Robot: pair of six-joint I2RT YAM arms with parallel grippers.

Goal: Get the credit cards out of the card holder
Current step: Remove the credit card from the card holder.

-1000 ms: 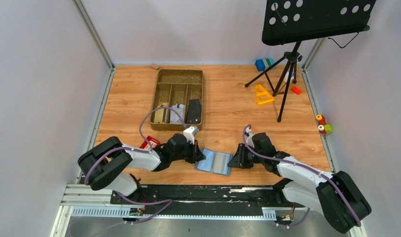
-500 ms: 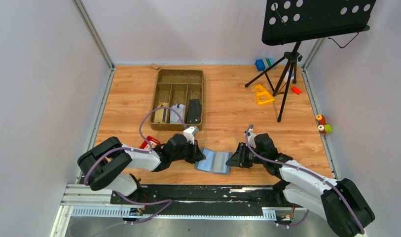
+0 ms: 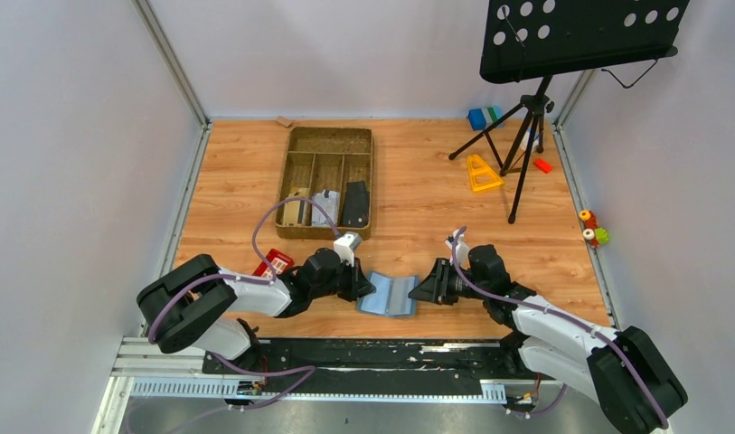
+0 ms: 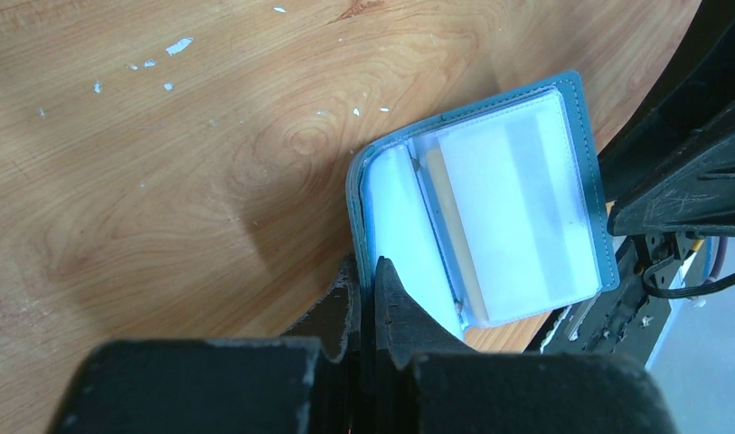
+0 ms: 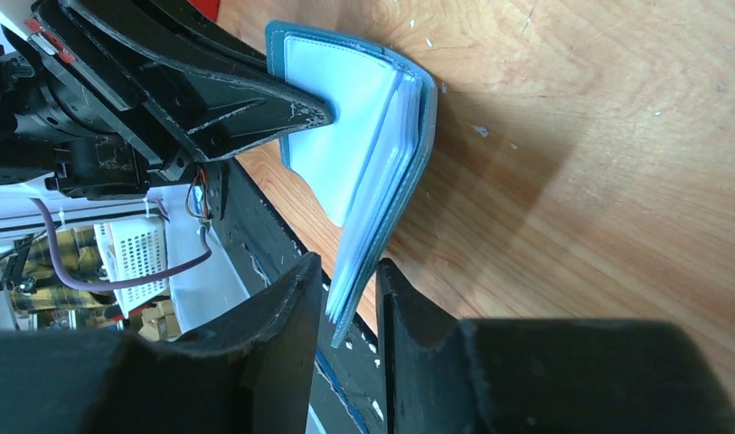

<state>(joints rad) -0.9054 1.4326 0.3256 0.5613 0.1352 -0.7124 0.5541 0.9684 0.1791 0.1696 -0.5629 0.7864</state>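
The slate-blue card holder (image 3: 388, 294) lies half open near the table's front edge, its paler blue inside facing up. My left gripper (image 3: 367, 287) is shut on its left flap, as the left wrist view (image 4: 364, 271) shows. In that view a tan card edge (image 4: 454, 231) and a white-and-grey card (image 4: 517, 203) sit in the clear pocket. My right gripper (image 3: 419, 291) is open, its jaws either side of the raised right flap's edge (image 5: 345, 298), with a gap left between them. The card holder (image 5: 381, 172) stands bent between both grippers.
A brown divided tray (image 3: 330, 181) holding several items stands behind the card holder. A red block (image 3: 275, 262) lies by the left arm. A music stand (image 3: 526, 117), a yellow triangle (image 3: 481, 172) and a blue-and-green block (image 3: 483, 117) stand at the back right.
My right gripper has risen at the card holder's right edge. That flap has lifted and the card holder has folded partway. The left gripper has kept its hold.
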